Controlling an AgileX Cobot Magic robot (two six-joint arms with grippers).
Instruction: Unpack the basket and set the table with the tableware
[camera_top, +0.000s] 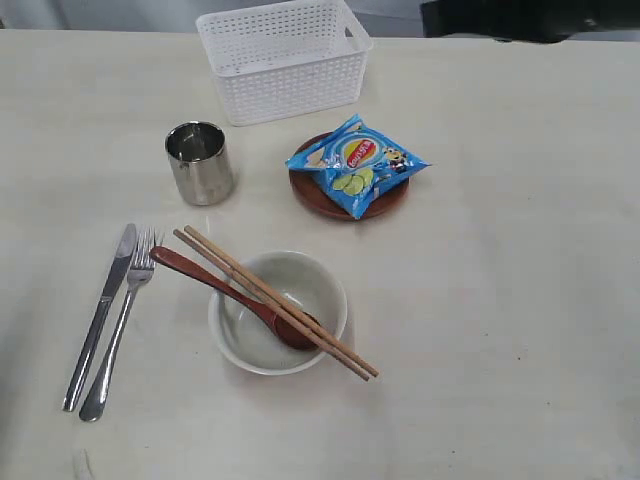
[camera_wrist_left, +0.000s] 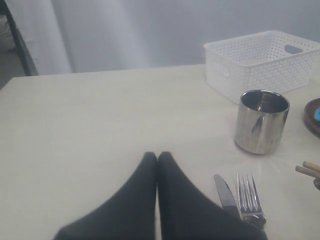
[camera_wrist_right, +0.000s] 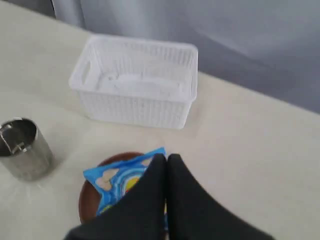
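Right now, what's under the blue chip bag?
A reddish-brown plate sits under the chip bag; only its edge shows. Its middle is covered, so anything else beneath cannot be seen.

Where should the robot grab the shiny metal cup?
Probably its rim, from straight above. The cup stands upright with its mouth open, so the thin wall can be pinched inside and out; its round body looks wide to span.
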